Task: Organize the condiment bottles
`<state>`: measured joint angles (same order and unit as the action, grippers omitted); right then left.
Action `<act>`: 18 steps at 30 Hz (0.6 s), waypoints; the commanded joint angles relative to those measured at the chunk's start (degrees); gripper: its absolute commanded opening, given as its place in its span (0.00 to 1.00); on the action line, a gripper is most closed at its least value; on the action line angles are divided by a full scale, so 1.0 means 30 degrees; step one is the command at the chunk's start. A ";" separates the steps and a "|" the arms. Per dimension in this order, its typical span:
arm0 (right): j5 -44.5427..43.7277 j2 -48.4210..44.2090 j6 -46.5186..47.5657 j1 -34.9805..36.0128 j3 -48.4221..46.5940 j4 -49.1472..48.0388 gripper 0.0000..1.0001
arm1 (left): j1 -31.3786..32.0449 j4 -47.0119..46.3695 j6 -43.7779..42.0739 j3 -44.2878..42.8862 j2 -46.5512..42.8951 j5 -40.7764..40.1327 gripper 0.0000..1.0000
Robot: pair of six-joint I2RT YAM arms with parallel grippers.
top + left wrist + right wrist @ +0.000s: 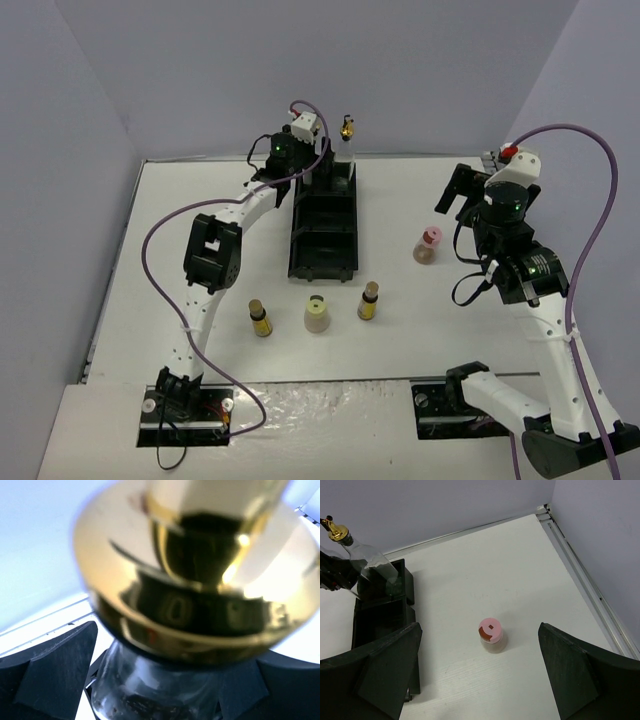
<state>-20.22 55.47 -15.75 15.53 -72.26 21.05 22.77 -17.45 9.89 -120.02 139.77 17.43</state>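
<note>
- Pink-capped bottle [427,245] stands upright on the table [420,335], at 3 o'clock from the black compartmented tray [322,262] and apart from it. Its long axis is vertical.
- Right gripper [478,628]: jaws fully spread, nothing held.
- In the overhead view, the pink-capped bottle lies near this gripper at 7 o'clock. In the right wrist view, the pink cap sits between the two fingers and below them.
- Treat the right arm as the nearer one. Your approach should probably run straight down along the bottle's axis.
- Tall clear bottle [347,135] stands in the tray's 12 o'clock compartment, gold pourer up.
- Left gripper [172,680] straddles its neck. In the left wrist view, the left-hand pad is clear of the glass; you cannot tell whether the right-hand pad touches it.
- Two amber bottles [261,318] [368,300] and the cream bottle [317,314] stand in a row at 6 o'clock from the tray.
</note>
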 commanded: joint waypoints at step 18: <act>0.0274 -0.0581 0.0103 0.0136 -0.0123 -0.1217 1.00 | 0.0292 -0.1397 -0.1138 0.0679 -0.5370 -0.0519 0.85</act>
<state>-19.54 54.51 -15.75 15.53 -71.99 20.83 23.05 -17.87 7.88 -116.42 131.00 16.20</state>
